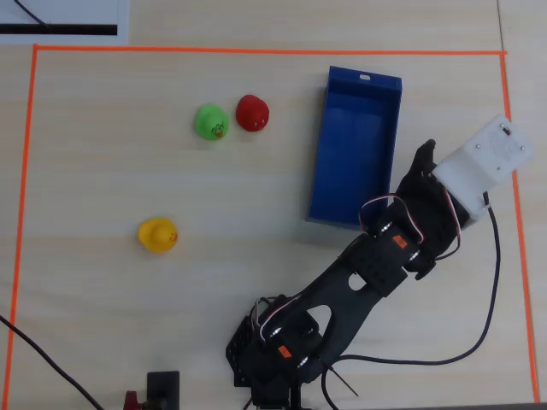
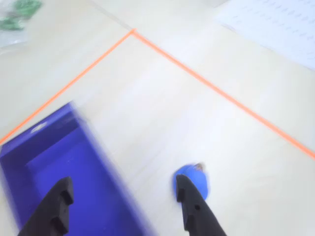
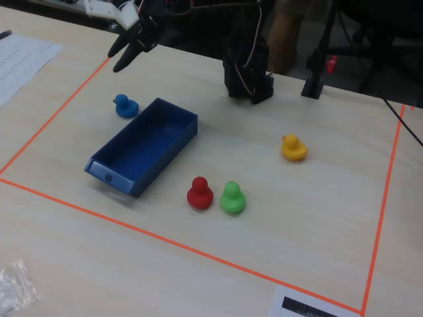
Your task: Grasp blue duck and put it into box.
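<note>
While the table is bounded by orange tape [image 3: 198, 251], four ducks are counted in the fixed view: one blue duck [image 3: 125, 105] at upper left, one yellow duck [image 3: 293, 148] right of centre, and one red duck [image 3: 199, 193] touching or just beside one green duck [image 3: 232, 198] at lower centre. One box [image 3: 142, 146], blue and open-topped, is seen left of centre, with nothing visible inside it. Only three ducks are shown in the overhead view, the blue one being hidden under the arm. The arm [image 1: 359, 282] is stretched from its base at lower centre of the overhead view toward the right, past the box's lower right corner. The gripper [image 2: 123, 191] is held above the table with its fingers part open and nothing between them. In the wrist view the blue duck is seen on the table just behind the right fingertip, beside the box, outside it.
</note>
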Controlling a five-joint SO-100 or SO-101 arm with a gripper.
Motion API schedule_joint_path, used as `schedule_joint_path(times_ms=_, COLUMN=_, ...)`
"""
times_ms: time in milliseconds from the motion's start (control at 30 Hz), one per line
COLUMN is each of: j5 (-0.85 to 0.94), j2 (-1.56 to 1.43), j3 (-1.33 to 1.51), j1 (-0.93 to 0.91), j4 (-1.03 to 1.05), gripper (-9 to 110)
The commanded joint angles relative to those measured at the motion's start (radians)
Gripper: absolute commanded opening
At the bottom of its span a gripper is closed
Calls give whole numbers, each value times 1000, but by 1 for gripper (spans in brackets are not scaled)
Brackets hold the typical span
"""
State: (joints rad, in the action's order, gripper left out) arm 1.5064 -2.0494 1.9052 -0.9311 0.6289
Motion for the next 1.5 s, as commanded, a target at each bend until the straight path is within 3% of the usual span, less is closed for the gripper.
schedule_joint_path(times_ms=0, j5=43, j2=87, j3=18, j1=-66, j4=-176, gripper=29)
schedule_joint_path(times_ms=367, j5=81, j2=365, j3=32, j1=-137, j4=-379, gripper=29)
schedule_joint_path(times_ms=1467, j5=149, j2=480, j3=341, j1=-152, j4=-683, gripper=28)
